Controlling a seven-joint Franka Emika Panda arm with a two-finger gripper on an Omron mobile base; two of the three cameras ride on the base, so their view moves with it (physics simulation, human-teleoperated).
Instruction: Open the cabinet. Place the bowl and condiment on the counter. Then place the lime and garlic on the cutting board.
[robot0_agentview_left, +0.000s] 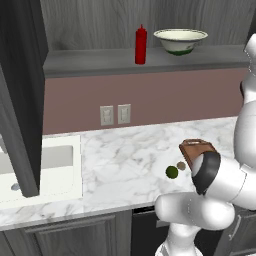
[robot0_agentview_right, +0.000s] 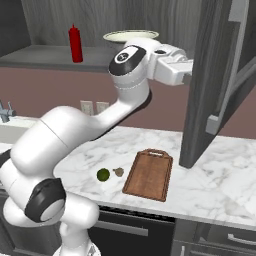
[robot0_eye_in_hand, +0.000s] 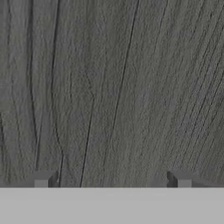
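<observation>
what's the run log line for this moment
cabinet: open | bowl, condiment: on shelf | gripper: open, empty

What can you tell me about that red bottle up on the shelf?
The small red plastic squeeze bottle with a pointed nozzle cap stands upright on the dark grey wood-grain shelf of the open wall cabinet. It sits left of the wide cream-white bowl with a green rim line, apart from it. Nothing touches it but the shelf beneath.

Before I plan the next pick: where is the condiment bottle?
The condiment bottle stands upright on the open cabinet's shelf, left of the bowl and apart from it, above the counter.
</observation>
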